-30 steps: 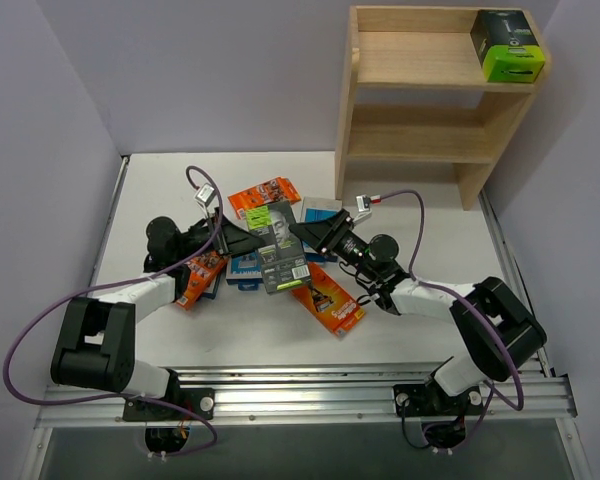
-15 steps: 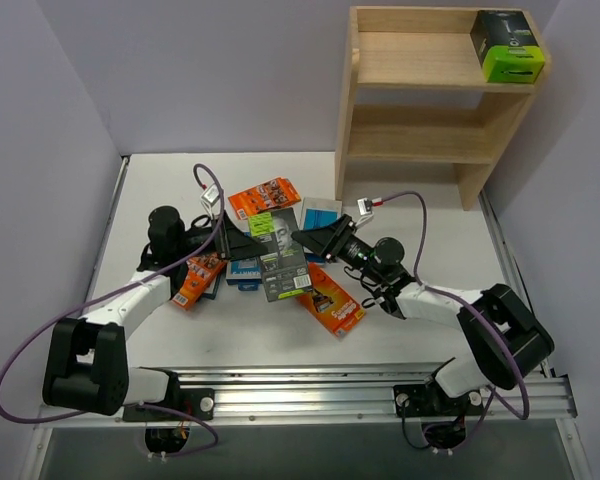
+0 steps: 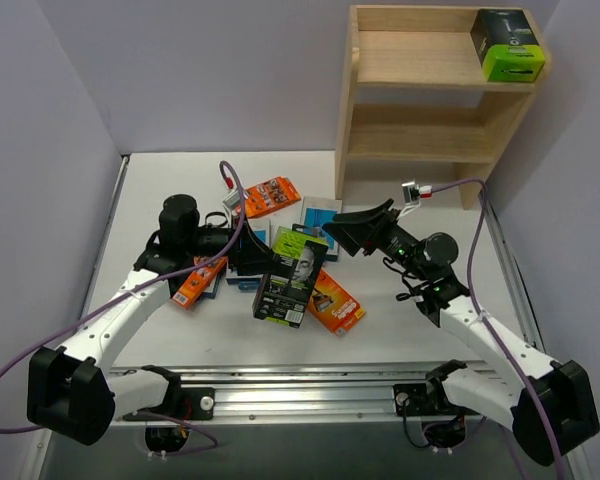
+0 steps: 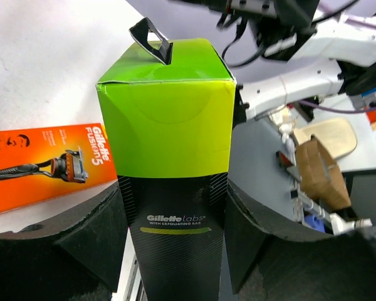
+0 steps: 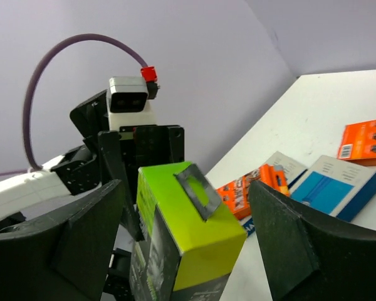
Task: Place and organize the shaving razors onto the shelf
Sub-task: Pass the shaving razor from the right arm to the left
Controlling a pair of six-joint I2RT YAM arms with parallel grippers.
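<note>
Clearly, left tool [image 4: 172,241] clamps black lime-ended box [image 4: 169,125], base cut off in wrist view; right tool [image 5: 178,241] apart, clear of box.

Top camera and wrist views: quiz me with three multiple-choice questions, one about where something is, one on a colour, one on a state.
1. Where on the shelf does the boxed razor pack sit?
A. top tier, right end
B. top tier, left end
C. lower tier

2. In the left wrist view, what colour is the flat pack beside the held box?
A. light blue
B. orange
C. white

3. What is the left gripper doing?
A. open and empty
B. shut on an orange pack
C. shut on the held box

Answers:
1 A, the top view shows it in the top tier's right corner.
2 B, its card is plainly orange.
3 C, its fingers press the box's two sides.
</note>
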